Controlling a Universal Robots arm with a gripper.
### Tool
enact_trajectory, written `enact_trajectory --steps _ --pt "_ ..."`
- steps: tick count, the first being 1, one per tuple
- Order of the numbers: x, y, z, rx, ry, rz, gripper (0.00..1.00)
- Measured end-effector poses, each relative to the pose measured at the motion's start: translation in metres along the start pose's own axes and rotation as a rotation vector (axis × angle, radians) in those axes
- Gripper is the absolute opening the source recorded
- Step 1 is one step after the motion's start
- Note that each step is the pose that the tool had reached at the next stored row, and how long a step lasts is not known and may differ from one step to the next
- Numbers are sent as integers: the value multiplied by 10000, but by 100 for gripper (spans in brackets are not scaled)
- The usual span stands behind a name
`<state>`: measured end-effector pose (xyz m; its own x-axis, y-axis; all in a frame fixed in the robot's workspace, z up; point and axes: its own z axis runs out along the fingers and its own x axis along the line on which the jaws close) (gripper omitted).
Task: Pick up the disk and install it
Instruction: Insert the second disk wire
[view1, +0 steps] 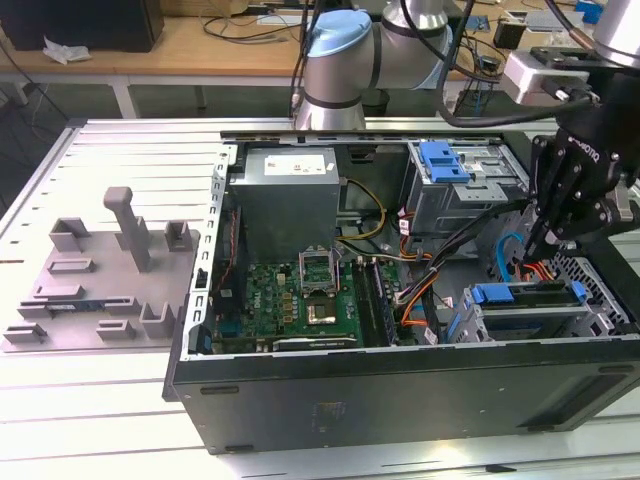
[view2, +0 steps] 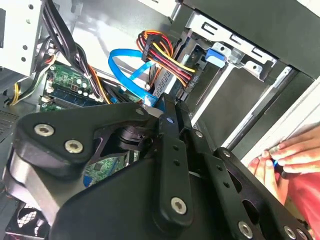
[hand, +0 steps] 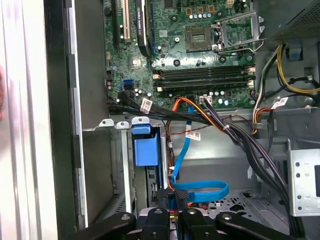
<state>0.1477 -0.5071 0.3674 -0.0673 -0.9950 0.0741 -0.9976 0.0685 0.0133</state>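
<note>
While your gripper (view1: 540, 245) hangs inside the open computer case (view1: 400, 395) at the exterior view's right, it is clenched nearly shut: its black linkages crowd together in both wrist views (view2: 167, 114) (hand: 177, 214). Right at its tip lies the blue data cable (hand: 200, 192), looped flat, its black plug standing up just above the gripper in the first wrist view. Just below the gripper in the exterior view, the disk (view1: 530, 296) sits flat in the lower drive bay at the case's near right corner, with blue plastic at both ends. You can see a blue plastic piece (hand: 146, 147) seated in that metal cage in the first wrist view. A person's hands are out beyond the case in the second wrist view.

Further in, a bundle of red, orange and yellow wires (view2: 165, 50) runs past the cage, and black cables sweep across towards the green motherboard (view1: 300, 295). Behind the board stands the grey power supply (view1: 290, 195), and beside it, to the exterior view's right, an upper drive cage carries a blue latch (view1: 445, 160).

Outside the case, on the slatted metal table (view1: 100, 160), a grey fixture plate (view1: 100, 285) lies to the exterior view's left. Your arm (view1: 340, 60) rises behind the case, with a wooden bench (view1: 200, 45) beyond.
</note>
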Motion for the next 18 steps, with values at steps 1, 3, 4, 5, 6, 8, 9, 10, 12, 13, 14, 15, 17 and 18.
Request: enact_trajectory --steps 1,3,4,5,6,8,9,10,12,13,14,15,17,18 --pt "31 -5 2 -6 -98 -2 16" --pt "114 -16 8 -21 -309 -6 16" --pt "144 -20 11 -26 -380 -8 16" --pt "152 -21 11 -26 -393 -8 16" --pt "160 -21 11 -27 -399 -8 16" --pt "190 -25 14 -29 -431 -9 16" --pt "225 -28 19 -34 -501 -9 16" --pt "246 -31 21 -38 -569 -10 16" --pt "271 -34 24 -45 -665 -12 16" --pt "284 -36 25 -48 -719 -14 16" --pt "293 -37 26 -51 -763 -14 16" --pt "294 -37 27 -53 -782 -15 16" --pt "294 -37 26 -53 -782 -14 16" --pt "294 -38 26 -52 -782 -14 16"
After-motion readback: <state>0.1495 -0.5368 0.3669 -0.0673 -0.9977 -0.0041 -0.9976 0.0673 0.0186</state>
